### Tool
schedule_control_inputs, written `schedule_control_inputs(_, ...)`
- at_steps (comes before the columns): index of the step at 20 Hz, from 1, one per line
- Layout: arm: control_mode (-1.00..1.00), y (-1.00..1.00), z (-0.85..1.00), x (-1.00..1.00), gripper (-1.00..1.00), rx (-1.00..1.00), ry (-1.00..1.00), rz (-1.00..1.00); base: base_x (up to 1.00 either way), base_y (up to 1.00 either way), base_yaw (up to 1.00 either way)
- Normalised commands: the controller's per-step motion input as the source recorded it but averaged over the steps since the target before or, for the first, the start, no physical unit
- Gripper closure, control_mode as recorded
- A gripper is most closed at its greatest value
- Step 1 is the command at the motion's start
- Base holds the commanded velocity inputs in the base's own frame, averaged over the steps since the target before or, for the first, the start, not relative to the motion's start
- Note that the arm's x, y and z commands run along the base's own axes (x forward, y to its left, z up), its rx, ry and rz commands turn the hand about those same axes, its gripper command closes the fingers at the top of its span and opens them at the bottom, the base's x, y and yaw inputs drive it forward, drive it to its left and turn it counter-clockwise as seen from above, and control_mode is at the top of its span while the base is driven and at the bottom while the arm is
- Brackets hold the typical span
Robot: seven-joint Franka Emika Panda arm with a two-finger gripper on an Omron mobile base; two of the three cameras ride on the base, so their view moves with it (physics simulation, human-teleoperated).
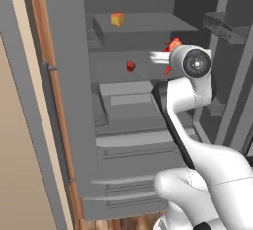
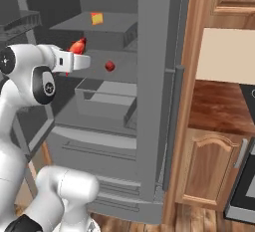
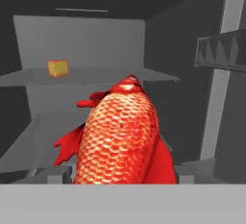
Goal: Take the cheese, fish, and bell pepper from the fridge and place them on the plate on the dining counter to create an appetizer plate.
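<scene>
In the tall grey fridge (image 1: 128,125), the small yellow-orange cheese wedge (image 1: 117,19) sits on the upper shelf; the round dark-red bell pepper (image 1: 131,66) lies on the shelf below, and the slim red-orange fish (image 3: 122,136) is further right.

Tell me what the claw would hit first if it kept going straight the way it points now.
Most likely the fish: it sits dead ahead of the claw, very close. Whether they already touch is unclear. Past it stands the fridge back wall.
</scene>
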Motion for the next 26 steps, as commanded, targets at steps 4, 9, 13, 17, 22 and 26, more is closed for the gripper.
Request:
schedule_control_inputs(4, 1.00, 0.00, 0.00, 0.00, 1.00, 0.00, 0.00, 0.00, -0.67, 0.05, 0.21)
schedule_control_inputs(9, 1.00, 0.00, 0.00, 0.00, 1.00, 0.00, 0.00, 0.00, -0.78, 0.03, 0.33)
schedule_control_inputs(13, 1.00, 0.00, 0.00, 0.00, 1.00, 0.00, 0.00, 0.00, -0.85, 0.00, 0.47)
schedule_control_inputs(17, 1.00, 0.00, 0.00, 0.00, 1.00, 0.00, 0.00, 0.00, -0.89, 0.04, 0.47)
schedule_control_inputs(22, 1.00, 0.00, 0.00, 0.00, 1.00, 0.00, 0.00, 0.00, -0.74, 0.15, 0.47)
schedule_control_inputs(26, 1.00, 0.00, 0.00, 0.00, 1.00, 0.00, 0.00, 0.00, -0.36, 0.19, 0.51)
